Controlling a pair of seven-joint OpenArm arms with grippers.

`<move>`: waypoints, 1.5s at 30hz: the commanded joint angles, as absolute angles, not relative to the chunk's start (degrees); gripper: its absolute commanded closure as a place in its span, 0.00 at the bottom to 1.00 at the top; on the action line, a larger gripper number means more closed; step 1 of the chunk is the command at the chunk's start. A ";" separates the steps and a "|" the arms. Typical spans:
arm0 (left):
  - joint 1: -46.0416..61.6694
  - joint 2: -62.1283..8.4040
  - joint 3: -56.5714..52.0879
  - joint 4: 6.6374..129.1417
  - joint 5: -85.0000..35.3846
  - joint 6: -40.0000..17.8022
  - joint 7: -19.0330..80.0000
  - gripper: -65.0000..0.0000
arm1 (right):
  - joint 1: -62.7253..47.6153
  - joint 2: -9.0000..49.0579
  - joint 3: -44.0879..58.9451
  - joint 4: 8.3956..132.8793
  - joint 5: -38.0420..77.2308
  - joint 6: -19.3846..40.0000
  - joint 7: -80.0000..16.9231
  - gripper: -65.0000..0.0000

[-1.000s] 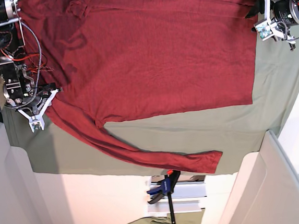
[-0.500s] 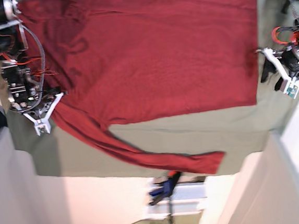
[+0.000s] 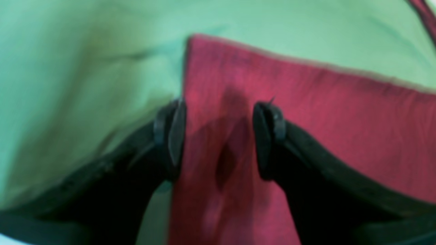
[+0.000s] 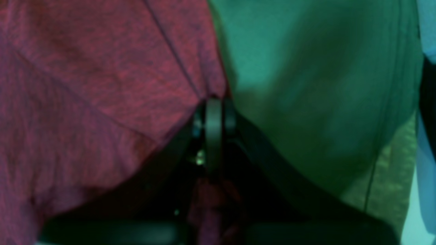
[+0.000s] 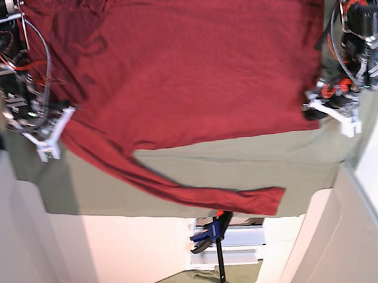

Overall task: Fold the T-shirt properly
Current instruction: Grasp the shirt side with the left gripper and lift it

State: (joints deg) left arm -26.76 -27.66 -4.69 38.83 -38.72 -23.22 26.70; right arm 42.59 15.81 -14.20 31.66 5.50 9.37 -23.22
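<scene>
Jaws of the left gripper [image 3: 218, 136] gape over the shirt [image 5: 189, 62] corner; right gripper [image 4: 214, 136] pinches its edge; a clamp [image 5: 210, 235] hangs below.

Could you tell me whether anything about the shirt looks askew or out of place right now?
Yes: one sleeve trails diagonally off the shirt across the green cloth, its cuff at the front edge. The body lies flat.

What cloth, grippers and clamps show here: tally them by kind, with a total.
Shirt: 1
Green sheet: 1
Grippers: 2, left, right
Clamp: 1
Total: 5
</scene>
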 commanded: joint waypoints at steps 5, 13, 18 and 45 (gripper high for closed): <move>-30.17 -27.29 -4.84 38.54 -39.94 -27.62 29.08 0.46 | 43.92 16.34 -14.00 32.05 5.15 9.41 -24.43 1.00; -30.15 -26.09 -4.84 38.54 -39.55 -27.94 29.10 0.83 | 43.94 16.34 -14.00 32.05 5.15 9.41 -24.45 1.00; -30.33 -27.59 -4.84 38.85 -38.81 -33.45 27.92 0.97 | 43.94 16.36 -14.00 32.80 5.15 9.41 -26.37 1.00; -12.05 -42.41 -2.98 66.02 -58.87 -40.00 44.60 0.97 | 28.80 30.81 -13.98 68.25 13.74 9.39 -41.21 1.00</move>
State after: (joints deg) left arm -10.90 -41.06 -2.52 65.30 -57.78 -39.48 45.63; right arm 27.09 29.76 -14.52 67.29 14.13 9.34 -42.13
